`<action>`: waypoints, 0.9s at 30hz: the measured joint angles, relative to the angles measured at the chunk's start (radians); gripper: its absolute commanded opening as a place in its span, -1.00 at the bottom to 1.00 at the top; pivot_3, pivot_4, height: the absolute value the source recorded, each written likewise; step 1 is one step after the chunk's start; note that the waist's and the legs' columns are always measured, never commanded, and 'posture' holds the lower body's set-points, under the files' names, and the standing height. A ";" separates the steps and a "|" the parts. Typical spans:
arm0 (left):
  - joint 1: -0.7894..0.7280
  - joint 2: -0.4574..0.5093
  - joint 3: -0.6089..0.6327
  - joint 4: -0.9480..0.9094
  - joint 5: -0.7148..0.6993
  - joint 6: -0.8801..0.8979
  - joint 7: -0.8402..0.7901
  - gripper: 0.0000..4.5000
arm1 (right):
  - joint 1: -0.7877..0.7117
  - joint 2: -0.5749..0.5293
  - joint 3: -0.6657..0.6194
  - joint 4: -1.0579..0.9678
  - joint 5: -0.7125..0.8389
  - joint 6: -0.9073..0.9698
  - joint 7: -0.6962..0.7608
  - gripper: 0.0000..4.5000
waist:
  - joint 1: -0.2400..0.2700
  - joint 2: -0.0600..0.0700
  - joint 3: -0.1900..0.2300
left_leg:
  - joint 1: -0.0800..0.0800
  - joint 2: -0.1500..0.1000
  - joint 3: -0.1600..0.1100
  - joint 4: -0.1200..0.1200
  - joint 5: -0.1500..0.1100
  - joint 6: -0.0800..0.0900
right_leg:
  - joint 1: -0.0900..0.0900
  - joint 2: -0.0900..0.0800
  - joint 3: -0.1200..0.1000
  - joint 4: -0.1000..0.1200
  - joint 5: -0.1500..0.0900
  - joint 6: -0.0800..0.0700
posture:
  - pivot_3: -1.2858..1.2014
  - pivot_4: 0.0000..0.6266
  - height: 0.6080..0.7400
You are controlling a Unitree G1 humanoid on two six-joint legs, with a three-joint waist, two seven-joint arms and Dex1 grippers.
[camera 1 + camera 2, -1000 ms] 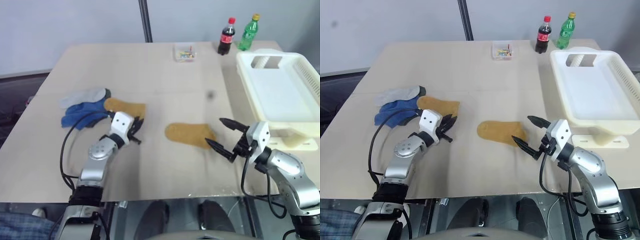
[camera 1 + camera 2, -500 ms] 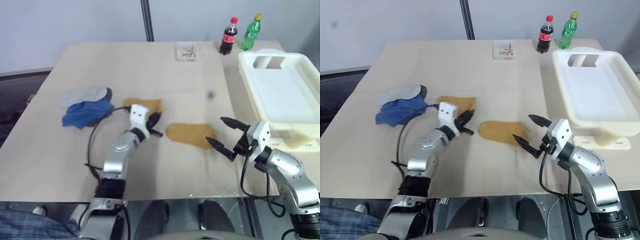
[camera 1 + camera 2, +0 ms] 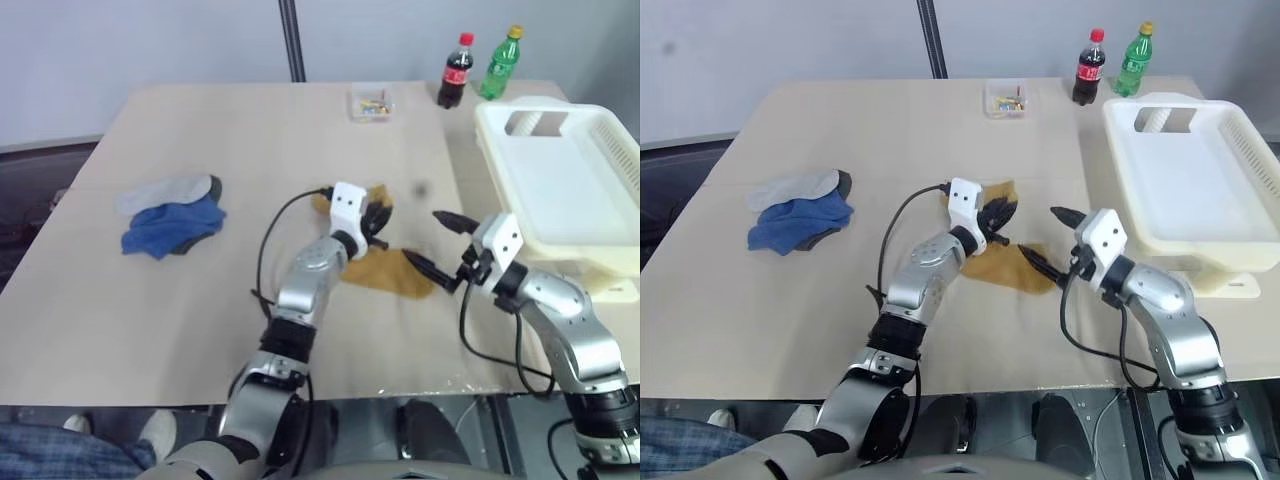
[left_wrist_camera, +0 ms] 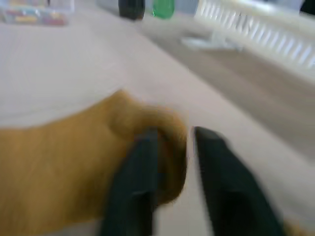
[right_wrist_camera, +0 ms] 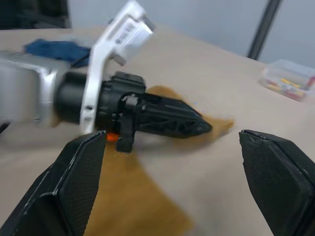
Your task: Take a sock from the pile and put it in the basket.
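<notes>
On the table [image 3: 200, 300], my left gripper [image 4: 170, 162], jaws barely parted, straddles a soft sock [image 4: 59, 167] fold; my right gripper [image 3: 432, 243] gapes empty.

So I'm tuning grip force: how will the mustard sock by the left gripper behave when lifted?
Probably floppy: the sock bunches into a soft fold beside the left gripper. Likely light, lying limp on the table. It should drape and sag rather than roll.
</notes>
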 measured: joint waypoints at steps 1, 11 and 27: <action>0.000 -0.010 0.000 -0.001 -0.006 0.009 0.007 0.25 | -0.016 0.010 -0.001 0.011 0.000 0.020 -0.016 1.00 | -0.001 0.000 0.000 | 0.000 0.000 0.000 0.000 0.000 0.000 | 0.000 0.000 0.000 0.000 0.000 0.000 | 0.03 -0.52 1.00; 0.080 0.159 0.024 -0.268 -0.082 0.175 -0.050 0.25 | -0.142 0.093 -0.009 0.116 0.022 0.190 -0.121 1.00 | -0.005 0.000 0.000 | 0.000 0.000 0.001 0.000 0.000 0.000 | -0.002 0.001 0.002 0.001 0.000 0.000 | 0.03 -0.52 1.00; -0.110 0.423 0.217 0.259 -0.113 0.106 -0.243 0.25 | -0.358 0.239 0.088 0.483 -0.135 0.254 -0.242 1.00 | -0.018 0.000 0.000 | -0.014 -0.002 -0.001 0.000 0.003 -0.004 | -0.018 0.000 0.001 0.004 0.000 0.000 | 0.03 -0.52 1.00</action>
